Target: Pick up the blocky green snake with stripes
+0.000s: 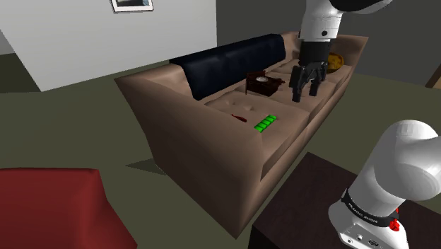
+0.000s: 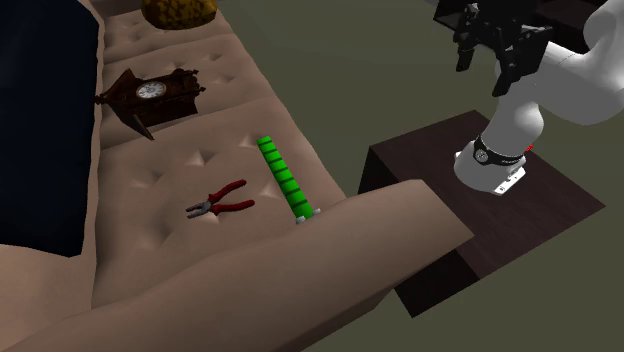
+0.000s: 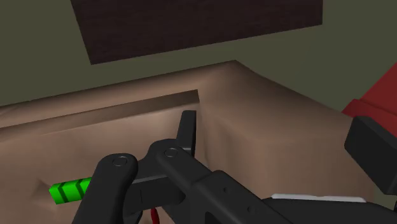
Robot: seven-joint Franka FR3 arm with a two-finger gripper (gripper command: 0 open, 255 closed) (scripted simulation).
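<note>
The green snake (image 1: 266,123) lay on the seat of the brown sofa (image 1: 198,141), close to the seat's front edge and at the end by the nearer armrest. It was a blocky strip of bright green with darker stripes across it. Its long axis ran about parallel to that front edge, and one end came right up to the inner side of the armrest (whether it touched there, I could not tell). The black gripper (image 1: 305,92) hung in the air in front of the sofa, out past the seat's front edge, well above the level of the cushion and well apart from the snake, farther from the armrest than the snake was. Its two fingers stood apart, with nothing between them. So from the gripper the snake lay downward, in toward the backrest and along the sofa toward the armrest; in the wrist view the green end showed off to one side of the fingers, not between them. In my judgement the coming move asks for travel in over the seat and toward the armrest, a descent, and a turn of the hand so that the fingers close across the snake's narrow width. No box or bowl was among the things; the seat itself carried them: red-handled pliers (image 2: 220,202) just beside the snake on the backrest side, a dark brown clock (image 2: 148,95) farther from the armrest, and a lumpy yellow-brown thing (image 2: 178,10) at the sofa's far end.
</note>
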